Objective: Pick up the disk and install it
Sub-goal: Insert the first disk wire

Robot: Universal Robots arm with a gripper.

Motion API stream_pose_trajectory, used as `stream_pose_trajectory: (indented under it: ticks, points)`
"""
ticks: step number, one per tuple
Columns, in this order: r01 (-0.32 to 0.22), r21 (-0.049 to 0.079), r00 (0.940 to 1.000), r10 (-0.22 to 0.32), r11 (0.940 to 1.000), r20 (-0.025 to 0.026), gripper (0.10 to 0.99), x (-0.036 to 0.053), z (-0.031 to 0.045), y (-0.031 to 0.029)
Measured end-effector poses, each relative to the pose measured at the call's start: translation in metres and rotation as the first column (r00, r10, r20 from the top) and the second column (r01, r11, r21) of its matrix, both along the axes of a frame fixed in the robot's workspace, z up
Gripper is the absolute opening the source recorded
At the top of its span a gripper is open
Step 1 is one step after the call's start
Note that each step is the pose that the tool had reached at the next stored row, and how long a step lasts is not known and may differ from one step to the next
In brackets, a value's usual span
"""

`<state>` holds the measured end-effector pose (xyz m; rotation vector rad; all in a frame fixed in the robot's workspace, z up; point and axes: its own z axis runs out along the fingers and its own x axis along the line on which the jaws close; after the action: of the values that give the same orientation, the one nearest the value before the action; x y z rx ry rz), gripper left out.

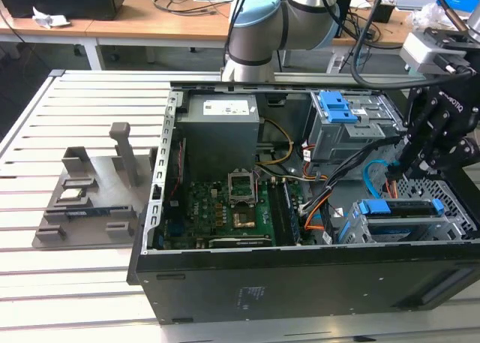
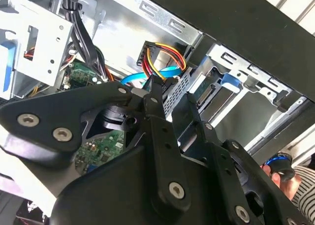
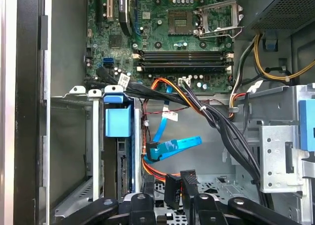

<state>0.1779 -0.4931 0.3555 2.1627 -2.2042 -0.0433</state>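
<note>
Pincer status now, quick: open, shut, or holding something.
Pincer: fingers close together inside the case, beside the drive cage; whether they grip anything cannot be told.

One computer case point(image 1: 300, 283), two drive cages point(image 1: 409, 223)

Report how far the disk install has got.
Done, it seems: the disk sits in the grey cage, its blue bracket showing. In hand: the pincer hovers beside the cage, carrying no disk. Left: full seating cannot be confirmed.
</note>
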Motion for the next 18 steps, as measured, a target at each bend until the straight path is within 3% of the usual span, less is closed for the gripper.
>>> stream_pose_trajectory:
  ticks: [3,5,7,8,12,15,18]
  points:
    - [0.000,-0.001,1.0000,0.000,1.0000,0.0000,0.361,0.0000,-0.0001,0.0000]
    - [0.000,-0.001,1.0000,0.000,1.0000,0.0000,0.216,0.0000,-0.0001,0.0000]
    - [0.000,-0.002,1.0000,0.000,1.0000,0.0000,0.216,0.0000,-0.0001,0.0000]
    - [0.000,-0.002,1.0000,0.000,1.0000,0.0000,0.169,0.0000,-0.0001,0.0000]
    - [0.000,-0.003,1.0000,0.000,1.0000,0.0000,0.169,0.0000,-0.0001,-0.0002]
    - [0.000,-0.010,1.0000,0.000,0.9999,0.0000,0.169,0.0001,-0.0001,-0.0059]
    - [0.000,-0.025,1.0000,0.000,0.9997,0.0000,0.169,0.0000,-0.0006,-0.0168]
